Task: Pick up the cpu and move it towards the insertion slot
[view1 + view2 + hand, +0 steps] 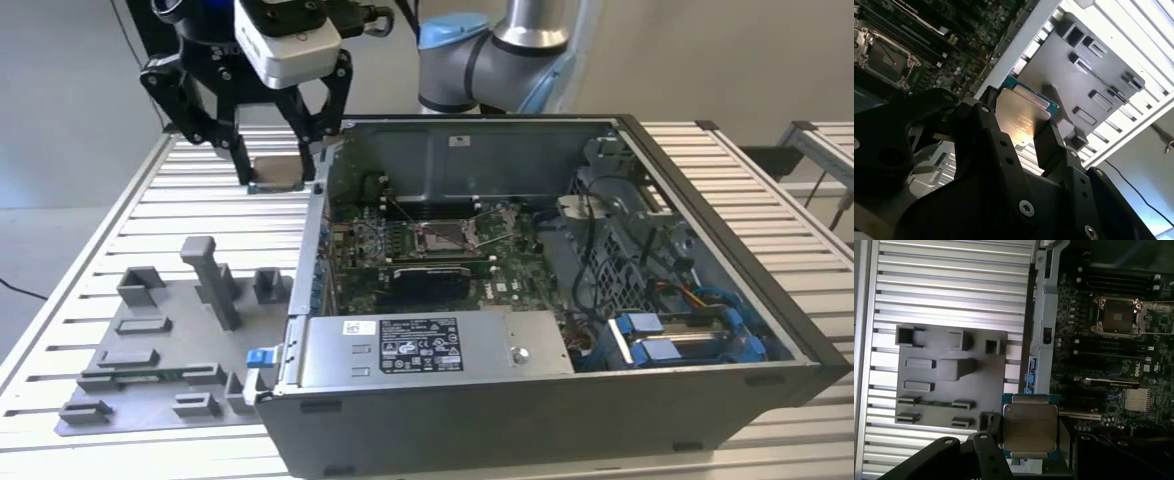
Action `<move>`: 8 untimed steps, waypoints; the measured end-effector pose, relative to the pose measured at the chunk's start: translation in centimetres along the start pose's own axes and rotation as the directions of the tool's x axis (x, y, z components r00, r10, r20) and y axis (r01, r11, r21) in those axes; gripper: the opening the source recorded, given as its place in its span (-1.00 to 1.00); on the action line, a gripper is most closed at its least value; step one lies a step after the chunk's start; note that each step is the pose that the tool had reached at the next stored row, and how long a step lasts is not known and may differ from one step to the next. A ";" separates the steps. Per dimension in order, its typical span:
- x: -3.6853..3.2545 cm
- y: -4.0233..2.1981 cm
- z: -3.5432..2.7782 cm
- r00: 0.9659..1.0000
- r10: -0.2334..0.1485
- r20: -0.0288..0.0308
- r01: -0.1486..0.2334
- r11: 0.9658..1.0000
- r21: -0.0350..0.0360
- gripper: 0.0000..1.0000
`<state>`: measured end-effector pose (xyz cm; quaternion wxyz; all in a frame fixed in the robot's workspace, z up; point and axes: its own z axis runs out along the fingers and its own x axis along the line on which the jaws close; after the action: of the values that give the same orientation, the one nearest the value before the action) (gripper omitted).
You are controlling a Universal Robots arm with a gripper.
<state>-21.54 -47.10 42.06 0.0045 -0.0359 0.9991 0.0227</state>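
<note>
- Above the slatted metal desk [160, 215], just outside the open computer case [534, 420] on the exterior view's left, the robot arm [501, 50] hangs with its black jaws pointing down.
- The jaws are clenched on the cpu [279, 171], one finger [244, 160] on each of two opposite edges.
- The cpu is clear of the desk, beside the far corner of the case wall and outside the case.
- In the first wrist view the cpu [1029, 427] shows its silvery metal top with a thin green rim around it. It lies across the line of the case wall, just past a corner of the grey tray [989, 385].
- In the second wrist view the cpu [1021, 117] catches a bright glare on its top, with a black finger [1051, 137] pressed against its side.
- The insertion slot [441, 237] sits on the green board [514, 280] on the floor of the case, well apart from the cpu. Its metal frame shows in both wrist views [884, 55] [1116, 315].
- The grey tray [187, 350] lies flat on the desk at the exterior view's left of the case, with several raised blocks and one taller post [214, 280].
- A silver box [427, 345] with a white label sits along the near wall of the case, and blue connectors [667, 340] lie at its right in the exterior view.
</note>
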 end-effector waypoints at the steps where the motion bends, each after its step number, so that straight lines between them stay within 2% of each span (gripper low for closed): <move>1: -0.33 -0.02 0.02 1.000 0.000 0.000 0.000 1.000 0.000 -1.00; 8: -2.74 -0.21 0.22 1.000 0.000 0.000 0.000 1.000 0.000 -1.00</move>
<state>-18.79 -47.10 41.86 0.0045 -0.0358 0.9991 0.0227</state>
